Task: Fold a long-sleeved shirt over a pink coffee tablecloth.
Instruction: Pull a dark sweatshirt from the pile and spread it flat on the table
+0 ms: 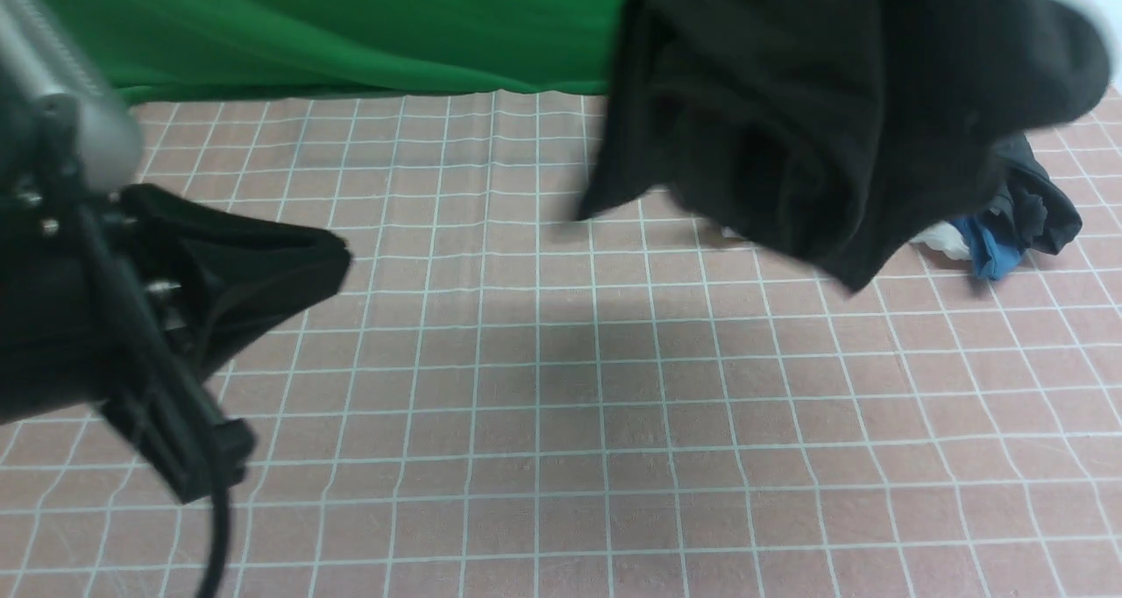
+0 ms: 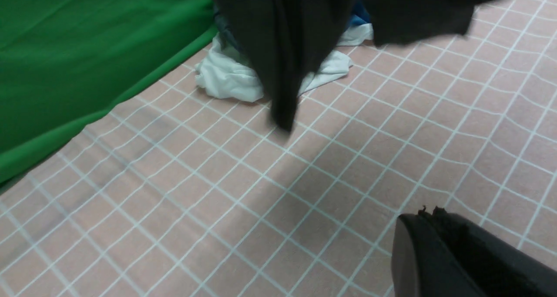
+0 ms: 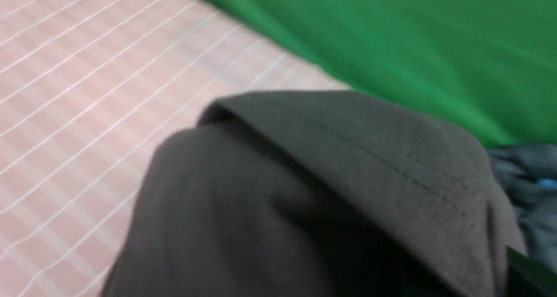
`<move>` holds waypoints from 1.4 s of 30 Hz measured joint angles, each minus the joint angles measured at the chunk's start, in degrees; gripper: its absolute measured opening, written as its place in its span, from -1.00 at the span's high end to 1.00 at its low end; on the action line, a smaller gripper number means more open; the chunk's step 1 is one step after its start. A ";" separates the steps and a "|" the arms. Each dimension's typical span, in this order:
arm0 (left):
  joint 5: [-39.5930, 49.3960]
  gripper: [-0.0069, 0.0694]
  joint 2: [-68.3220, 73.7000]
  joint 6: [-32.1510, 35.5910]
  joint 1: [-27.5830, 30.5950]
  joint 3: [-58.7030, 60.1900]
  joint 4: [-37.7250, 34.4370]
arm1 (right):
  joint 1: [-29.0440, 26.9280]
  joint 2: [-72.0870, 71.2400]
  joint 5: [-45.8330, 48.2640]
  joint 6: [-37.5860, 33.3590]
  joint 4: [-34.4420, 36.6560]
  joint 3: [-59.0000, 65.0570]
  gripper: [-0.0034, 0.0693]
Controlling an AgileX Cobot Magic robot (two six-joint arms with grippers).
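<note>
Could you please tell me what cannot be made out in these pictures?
- Right pincer: out of frame in the front view, hidden by the long-sleeved shirt in the right wrist view.
- Shirt's top: cut off by the front view's upper edge.
- White garment: partly behind the hanging shirt, left wrist view.
- Left pincer: cut off by the left wrist view's corner, dark and blurred.

Blk L arm [image 1: 149, 361], silver tube [image 1: 53, 63], cable [image 1: 215, 537]
</note>
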 joint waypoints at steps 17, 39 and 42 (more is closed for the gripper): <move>8.23 0.77 -6.81 -9.68 0.00 0.82 6.30 | 14.40 1.48 -10.03 -24.02 -4.90 17.37 0.40; 4.97 0.77 5.21 -9.75 -5.47 7.17 6.05 | 16.60 -7.55 -11.43 8.50 -16.30 28.14 -0.52; 2.45 0.77 11.79 -8.16 -8.19 7.17 6.05 | 21.18 -9.89 -11.56 9.81 -15.99 31.39 -0.52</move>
